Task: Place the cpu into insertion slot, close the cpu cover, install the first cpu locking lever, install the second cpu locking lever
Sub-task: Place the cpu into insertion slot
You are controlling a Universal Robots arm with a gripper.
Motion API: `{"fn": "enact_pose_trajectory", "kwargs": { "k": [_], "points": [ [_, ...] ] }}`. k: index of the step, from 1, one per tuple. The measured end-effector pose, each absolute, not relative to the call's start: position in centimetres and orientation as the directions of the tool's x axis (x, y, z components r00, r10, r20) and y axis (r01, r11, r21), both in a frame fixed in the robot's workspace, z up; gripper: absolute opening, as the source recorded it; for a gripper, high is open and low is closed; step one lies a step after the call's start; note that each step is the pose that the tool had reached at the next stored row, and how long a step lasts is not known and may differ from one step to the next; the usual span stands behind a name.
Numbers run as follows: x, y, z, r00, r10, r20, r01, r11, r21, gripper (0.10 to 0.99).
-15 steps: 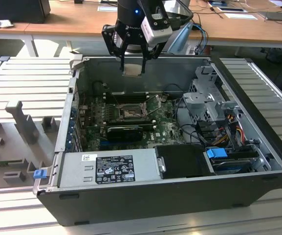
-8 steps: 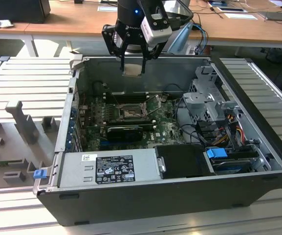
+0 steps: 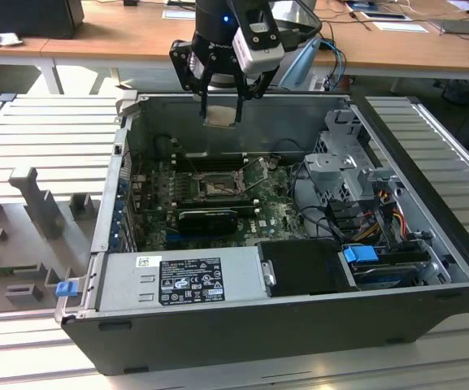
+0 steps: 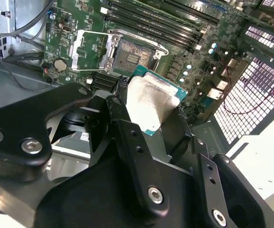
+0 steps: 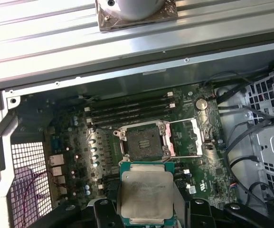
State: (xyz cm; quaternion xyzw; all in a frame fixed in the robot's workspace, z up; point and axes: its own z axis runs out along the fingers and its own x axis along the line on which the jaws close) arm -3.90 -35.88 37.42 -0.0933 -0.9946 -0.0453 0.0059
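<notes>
Gripper (image 3: 221,118) clamped on cpu (image 5: 147,192) by opposite edges. Cpu aloft above motherboard (image 5: 80,142), not yet in insertion slot (image 5: 143,142). Cpu cover (image 5: 198,140) stands open. Judged: light, rigid, thin, fragile contact face. Handle by edges only.

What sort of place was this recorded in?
Probably a lab or workshop: an open computer case lies on a ribbed metal bench, wooden desks stand behind, and the gripper holds the cpu above it.

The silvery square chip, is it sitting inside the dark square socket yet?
No, the gripper holds the pale silvery square chip in the air, apart from the empty dark square socket.
</notes>
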Motion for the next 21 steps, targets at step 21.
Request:
{"fn": "enact_pose_trajectory", "kwargs": {
  "k": [21],
  "points": [
    [-3.9, -35.88, 37.38, -0.969, 0.246, 0.02, 0.246, 0.965, 0.089, 0.529]
  ]
}}
